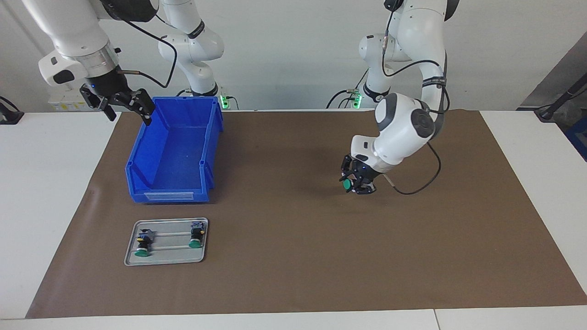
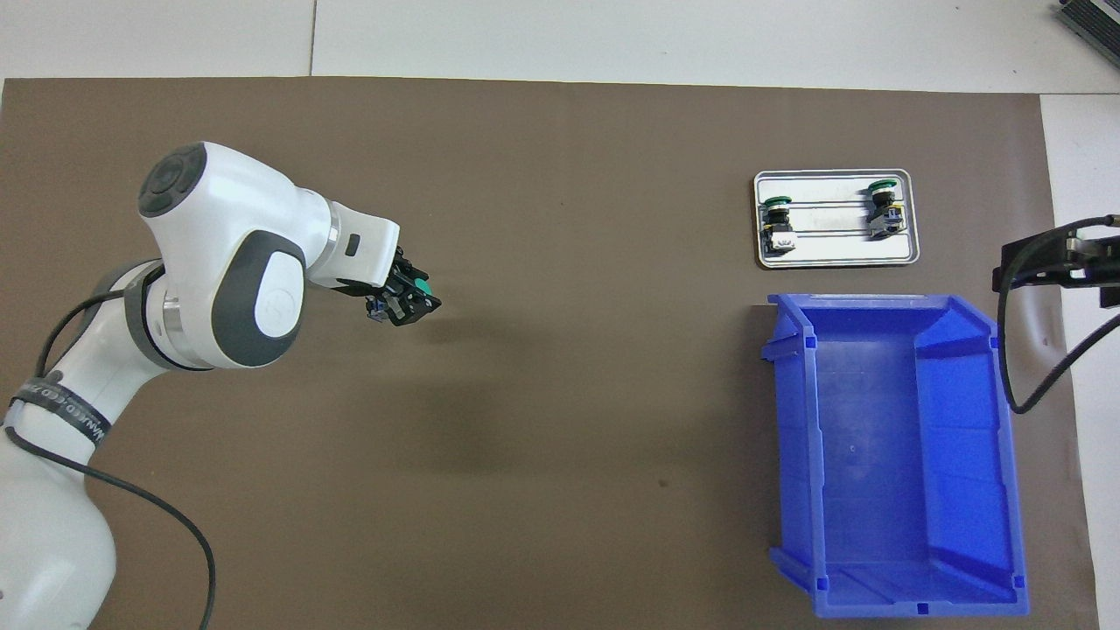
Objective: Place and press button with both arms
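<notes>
My left gripper (image 1: 358,184) hangs a little above the brown mat toward the left arm's end of the table, shut on a button (image 1: 347,184) whose green cap points sideways; the overhead view shows the same left gripper (image 2: 404,300) and button (image 2: 423,290). Two more green-capped buttons (image 1: 143,243) (image 1: 196,237) lie on their sides in a small metal tray (image 1: 165,260), also seen from overhead as the tray (image 2: 836,256). My right gripper (image 1: 123,103) waits open in the air near the blue bin's end closest to the tray, holding nothing.
A blue plastic bin (image 1: 174,151) with nothing in it stands on the mat between the tray and the right arm's base. The brown mat (image 1: 293,256) covers most of the white table. A black cable loops beside the left wrist.
</notes>
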Motion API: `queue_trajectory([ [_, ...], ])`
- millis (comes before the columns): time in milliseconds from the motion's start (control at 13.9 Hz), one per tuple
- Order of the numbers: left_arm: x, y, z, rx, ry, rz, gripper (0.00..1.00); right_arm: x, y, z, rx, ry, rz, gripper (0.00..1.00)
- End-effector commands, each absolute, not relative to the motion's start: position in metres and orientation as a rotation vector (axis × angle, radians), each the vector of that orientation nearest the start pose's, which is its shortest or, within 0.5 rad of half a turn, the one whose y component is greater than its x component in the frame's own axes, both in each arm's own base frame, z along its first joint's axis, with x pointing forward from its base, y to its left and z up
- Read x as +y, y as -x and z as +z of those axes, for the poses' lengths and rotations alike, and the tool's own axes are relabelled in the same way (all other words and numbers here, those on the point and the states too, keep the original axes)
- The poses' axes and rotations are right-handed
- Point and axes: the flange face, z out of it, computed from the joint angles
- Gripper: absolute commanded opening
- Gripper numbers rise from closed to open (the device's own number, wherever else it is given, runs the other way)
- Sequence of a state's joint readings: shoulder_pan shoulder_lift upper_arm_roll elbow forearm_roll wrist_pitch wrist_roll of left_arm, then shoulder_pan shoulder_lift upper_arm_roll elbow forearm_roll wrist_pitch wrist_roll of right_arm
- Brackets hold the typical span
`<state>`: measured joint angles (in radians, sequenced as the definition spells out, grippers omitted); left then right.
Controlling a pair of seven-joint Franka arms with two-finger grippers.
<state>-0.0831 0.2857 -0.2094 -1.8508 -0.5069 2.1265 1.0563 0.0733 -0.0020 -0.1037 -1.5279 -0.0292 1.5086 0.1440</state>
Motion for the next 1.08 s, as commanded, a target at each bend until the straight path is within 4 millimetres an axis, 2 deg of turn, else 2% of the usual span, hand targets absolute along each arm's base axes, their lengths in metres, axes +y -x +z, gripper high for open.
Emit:
queue_trajectory([
  [0,-0.160,-0.584,0.373,1.838,3.116,-0.535,0.00,-0.021,-0.547,0.641,0.240,3.159,0.025,1.00],
  [144,-0.131,-0.574,0.364,1.796,3.186,-0.772,0.00,-0.021,-0.547,0.641,0.240,3.159,0.025,1.00],
  [288,-0.118,-0.556,0.350,1.689,3.266,-1.020,0.00,-0.021,-0.547,0.642,0.240,3.159,0.023,1.00],
  [360,-0.117,-0.548,0.342,1.626,3.309,-1.116,0.00,-0.021,-0.547,0.641,0.240,3.159,0.025,1.00],
  [504,-0.116,-0.536,0.322,1.608,3.296,-1.286,0.00,-0.021,-0.547,0.642,0.240,3.159,0.023,1.00],
  [791,-0.119,-0.517,0.292,1.518,3.204,-1.710,0.00,-0.020,-0.546,0.639,0.222,3.155,0.038,1.00],
  [1007,-0.119,-0.501,0.269,1.493,3.148,-1.929,0.00,-0.016,-0.545,0.634,0.202,3.115,0.042,1.00],
])
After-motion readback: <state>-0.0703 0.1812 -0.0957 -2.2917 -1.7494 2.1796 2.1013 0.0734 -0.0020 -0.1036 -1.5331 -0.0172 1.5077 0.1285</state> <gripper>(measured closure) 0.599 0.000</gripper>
